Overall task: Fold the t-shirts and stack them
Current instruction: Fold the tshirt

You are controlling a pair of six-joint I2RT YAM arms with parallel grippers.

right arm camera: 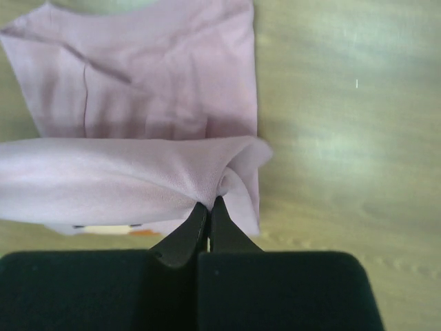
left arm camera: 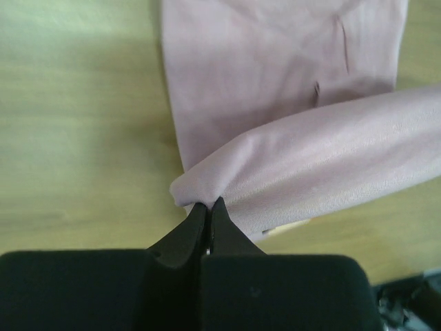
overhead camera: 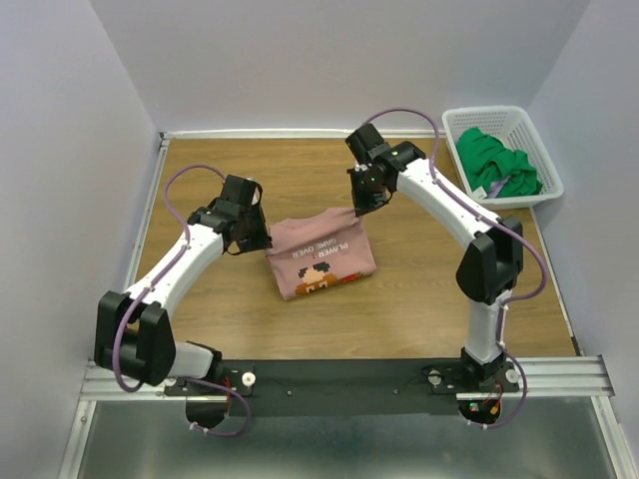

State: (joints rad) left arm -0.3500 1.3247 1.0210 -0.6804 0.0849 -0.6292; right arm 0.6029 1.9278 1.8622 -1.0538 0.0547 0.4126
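top external: wooden bench (overhead camera: 429, 299) carries a part-folded pink t-shirt (overhead camera: 319, 257) at its middle, print showing. white lattice basket (overhead camera: 502, 113) at the far right corner holds a crumpled green t-shirt (overhead camera: 499, 162). left gripper (left arm camera: 207, 204) and right gripper (right arm camera: 209, 204): jaws clenched, each pinching one end of the pink t-shirt's raised fold.

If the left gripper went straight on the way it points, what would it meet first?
The pink t-shirt: the left gripper is shut on its lifted fold, so that cloth comes first; probably its flat layer beyond.
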